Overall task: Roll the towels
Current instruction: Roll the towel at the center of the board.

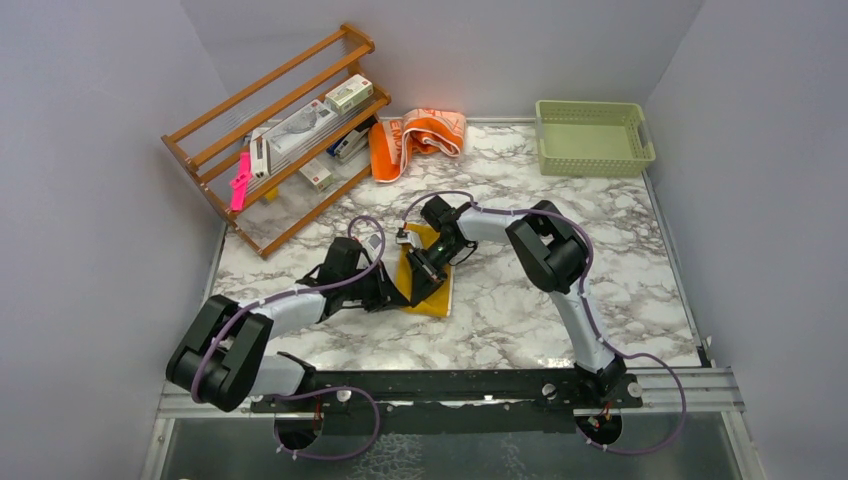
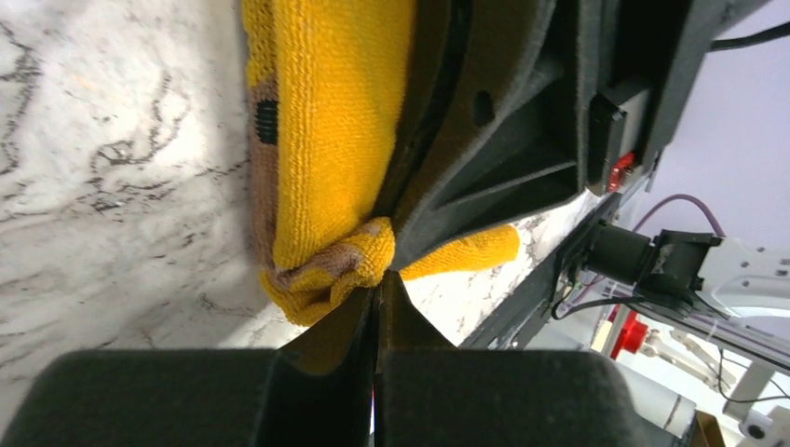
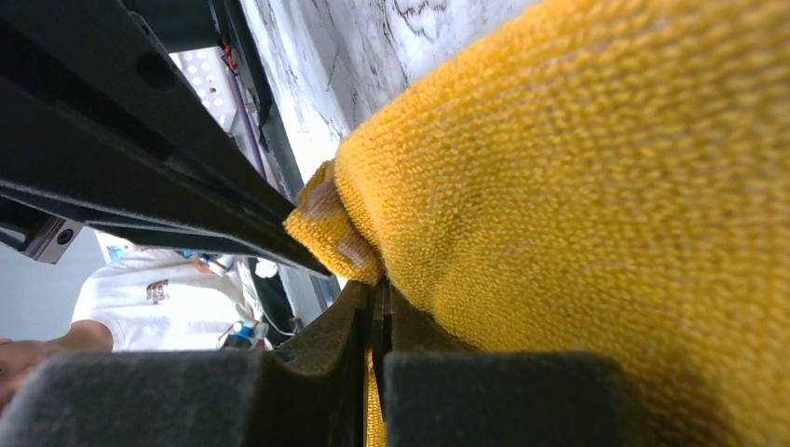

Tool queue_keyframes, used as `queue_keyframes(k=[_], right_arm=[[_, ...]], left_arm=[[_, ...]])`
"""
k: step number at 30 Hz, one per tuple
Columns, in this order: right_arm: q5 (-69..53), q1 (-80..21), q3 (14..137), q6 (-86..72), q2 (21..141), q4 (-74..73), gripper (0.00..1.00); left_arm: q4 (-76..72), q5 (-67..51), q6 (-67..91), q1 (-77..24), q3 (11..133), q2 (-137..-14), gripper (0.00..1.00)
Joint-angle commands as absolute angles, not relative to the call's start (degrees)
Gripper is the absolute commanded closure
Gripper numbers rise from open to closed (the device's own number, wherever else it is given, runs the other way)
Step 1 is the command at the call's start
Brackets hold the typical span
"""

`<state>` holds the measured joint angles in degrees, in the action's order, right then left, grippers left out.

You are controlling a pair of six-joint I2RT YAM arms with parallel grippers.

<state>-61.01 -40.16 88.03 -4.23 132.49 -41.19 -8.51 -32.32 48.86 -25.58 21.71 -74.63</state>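
A marble-patterned table [image 1: 520,300] carries a slatted wooden rack [image 1: 275,135] at ten o'clock, set diagonally, with small boxes [image 1: 348,94] on its shelves and a pink item [image 1: 240,180] hanging at its left end; a pale green mesh basket [image 1: 594,138] sits at one o'clock

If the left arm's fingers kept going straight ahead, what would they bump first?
The left gripper is pinching the yellow towel, so more towel comes first; right behind it, probably, the right gripper.

Plain grey walls [image 1: 90,150] enclose a marble-patterned table [image 1: 620,270]; a wooden rack [image 1: 262,82] stands at ten o'clock, a green basket [image 1: 595,163] at one.
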Motion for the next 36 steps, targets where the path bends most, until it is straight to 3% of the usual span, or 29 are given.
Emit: queue_keyframes(k=[1,4,8,13,20,24,28,36], right_arm=[[-56.8,-39.9,88.2,-2.3,135.1,-41.4,0.99],[-56.3,-39.8,88.2,-1.8,134.7,-41.7,0.98],[-54.9,-39.9,88.2,-1.3,133.8,-41.7,0.88],[-51.2,-39.8,88.5,-0.4,129.5,-41.2,0.64],[-38.7,-40.3,85.1,0.5,114.7,-36.3,0.64],[-26.9,-43.5,74.3,2.5,102.3,-27.5,0.65],[-24.9,-48.4,62.2,6.6,92.9,-18.0,0.65],[-23.4,-57.5,53.1,11.3,90.8,-11.7,0.70]], left_arm=[[-9.3,-28.0,46.5,-25.2,23.1,-76.3,1.00],[-9.1,-26.6,46.3,-24.4,22.9,-75.8,1.00],[-7.8,-25.1,45.2,-23.3,23.4,-75.4,1.00],[-9.1,-25.7,44.6,-22.9,23.4,-78.2,1.00],[-11.7,-26.6,44.8,-22.9,22.6,-81.2,1.00],[-11.8,-26.8,44.6,-22.9,22.7,-82.1,1.00],[-11.0,-26.7,44.2,-22.8,23.4,-82.6,1.00],[-8.9,-26.5,43.2,-22.1,23.7,-83.0,1.00]])
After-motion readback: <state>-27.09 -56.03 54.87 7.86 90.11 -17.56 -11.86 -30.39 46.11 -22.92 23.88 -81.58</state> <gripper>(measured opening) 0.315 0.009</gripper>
